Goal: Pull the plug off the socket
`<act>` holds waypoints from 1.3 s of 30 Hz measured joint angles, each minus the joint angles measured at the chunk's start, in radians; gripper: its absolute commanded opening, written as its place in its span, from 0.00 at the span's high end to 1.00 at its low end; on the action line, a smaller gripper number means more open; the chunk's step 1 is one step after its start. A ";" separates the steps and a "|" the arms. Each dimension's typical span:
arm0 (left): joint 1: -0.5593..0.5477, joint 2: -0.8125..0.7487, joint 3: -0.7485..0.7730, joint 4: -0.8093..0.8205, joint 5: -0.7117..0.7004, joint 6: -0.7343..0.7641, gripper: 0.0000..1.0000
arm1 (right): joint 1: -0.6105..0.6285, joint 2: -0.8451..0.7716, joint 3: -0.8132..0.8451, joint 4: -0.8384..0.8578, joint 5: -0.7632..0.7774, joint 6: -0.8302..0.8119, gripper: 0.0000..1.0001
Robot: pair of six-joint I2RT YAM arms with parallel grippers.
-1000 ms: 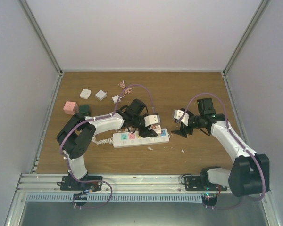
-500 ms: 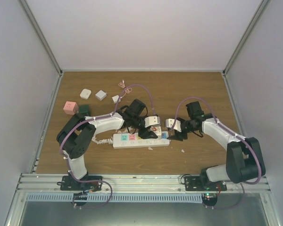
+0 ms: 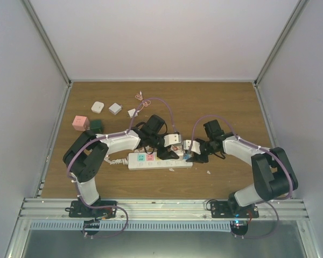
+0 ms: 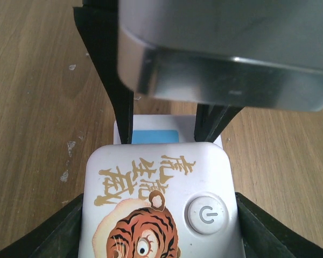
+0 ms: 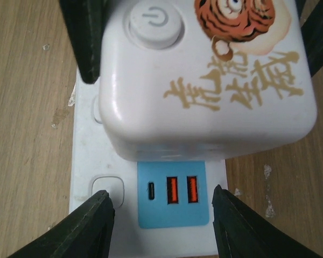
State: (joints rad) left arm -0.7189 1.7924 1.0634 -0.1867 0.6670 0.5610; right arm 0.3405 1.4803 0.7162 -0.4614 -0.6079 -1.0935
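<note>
I see wood table [image 3: 220,102] carrying socket [image 3: 151,159] mid-front. Far left: rounded adapter [image 3: 97,107], square adapter [image 3: 115,108], and pink cube [image 3: 80,122] just beside green cube [image 3: 95,125].

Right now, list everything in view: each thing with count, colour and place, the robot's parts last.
long white power strip: 1, white with pastel outlets, table centre.
white cube plug with tiger picture: 1, white, seated on the strip's right end.
blue USB panel: 1, blue, strip end beside the plug.
small white blocks: 3, white, far left.
pink cube: 1, pink, left side.
dark green block: 1, green, beside pink cube.
thin pink loop: 1, pink, far side.
brown wooden table: 1, brown.
left tool: 1, black, shut on the plug.
right tool: 1, black, open over the strip's end.
</note>
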 measured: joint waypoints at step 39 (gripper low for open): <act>0.166 -0.113 0.067 -0.133 0.050 0.008 0.85 | -0.004 -0.031 0.093 -0.056 -0.027 0.056 0.47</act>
State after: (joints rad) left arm -0.5526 1.6794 1.1305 -0.3195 0.7170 0.5686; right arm 0.3363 1.4490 0.8093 -0.5179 -0.6353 -1.0378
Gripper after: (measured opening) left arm 0.606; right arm 0.529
